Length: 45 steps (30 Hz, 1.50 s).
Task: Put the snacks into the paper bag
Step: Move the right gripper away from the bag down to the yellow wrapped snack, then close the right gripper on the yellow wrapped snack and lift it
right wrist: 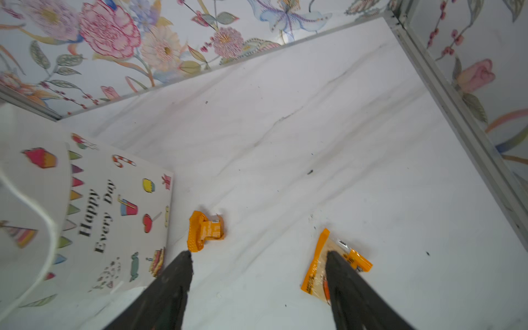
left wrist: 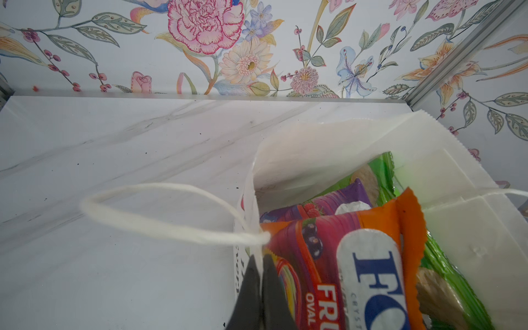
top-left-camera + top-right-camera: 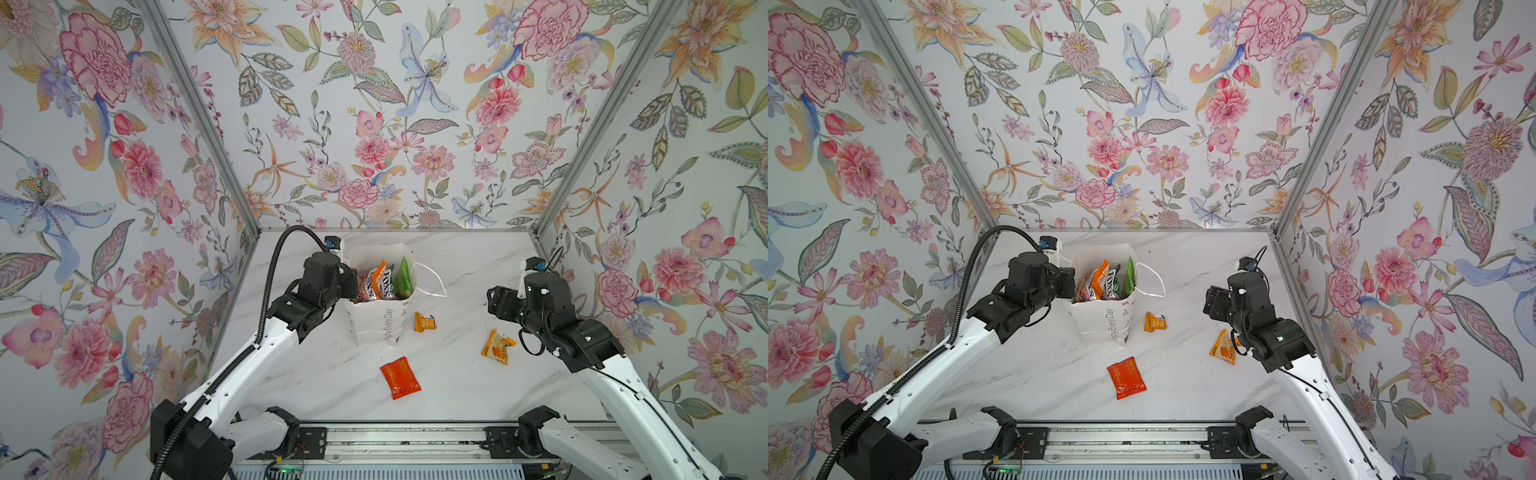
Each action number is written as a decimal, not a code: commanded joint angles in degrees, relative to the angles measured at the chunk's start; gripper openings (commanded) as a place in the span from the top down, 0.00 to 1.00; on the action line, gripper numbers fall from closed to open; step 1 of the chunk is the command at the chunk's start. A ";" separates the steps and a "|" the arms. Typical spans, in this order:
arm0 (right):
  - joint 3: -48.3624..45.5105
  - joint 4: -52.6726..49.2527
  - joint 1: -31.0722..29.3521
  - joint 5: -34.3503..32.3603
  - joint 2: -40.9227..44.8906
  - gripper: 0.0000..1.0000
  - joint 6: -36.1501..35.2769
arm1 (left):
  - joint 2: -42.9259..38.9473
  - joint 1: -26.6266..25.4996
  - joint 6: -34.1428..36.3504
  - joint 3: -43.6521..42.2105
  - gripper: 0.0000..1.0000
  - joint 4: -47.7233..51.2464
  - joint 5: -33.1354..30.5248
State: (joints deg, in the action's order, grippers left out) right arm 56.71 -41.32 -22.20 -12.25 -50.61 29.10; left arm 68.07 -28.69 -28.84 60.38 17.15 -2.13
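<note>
Looking at both top views, I see the paper bag (image 3: 380,332) (image 3: 1104,328) standing upright on the white marble surface (image 3: 457,395), a little left of the middle, with its mouth open. The left fingers (image 2: 247,297) are closed on the rim of this bag. The paper edge is pinched between them, just beside the place where one string handle (image 2: 160,211) is fixed.

Several snacks are inside the bag. An orange FOX'S bag (image 2: 371,257) stands highest, a purple pack (image 2: 337,200) is behind it, and a green bag (image 3: 404,276) stands at the right side of the mouth.

Three snacks lie outside on the surface:
- A folded orange sachet (image 3: 424,322) (image 1: 204,230) is just beside the foot of the bag, on its right.
- An orange and clear sachet (image 3: 498,346) (image 3: 1224,348) lies further right, near the right arm.
- An orange-red packet (image 3: 400,377) (image 3: 1126,377) lies flat in front of the bag, apart from it.

The right fingers (image 1: 168,291) are spread wide, with nothing between them, and they are well apart from the bag. In the right wrist view one finger covers part of the orange and clear sachet. I cannot tell if it touches it.
</note>
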 commanded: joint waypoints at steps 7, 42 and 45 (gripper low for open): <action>-13.44 -0.39 13.64 7.34 1.06 0.21 4.61 | -2.67 0.10 1.62 -0.46 1.00 -6.16 -1.68; -28.91 19.42 22.46 22.13 -15.72 0.53 2.89 | -2.10 0.05 0.80 0.04 1.00 -5.28 -1.53; -29.20 19.85 22.22 22.53 -16.42 0.63 2.65 | -1.98 0.00 0.72 0.00 1.00 -5.28 -1.35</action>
State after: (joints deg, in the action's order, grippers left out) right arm 28.60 -22.24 0.45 9.39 -66.26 32.12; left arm 67.48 -28.69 -28.88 59.96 16.97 -2.11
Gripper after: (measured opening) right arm 0.389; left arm 0.044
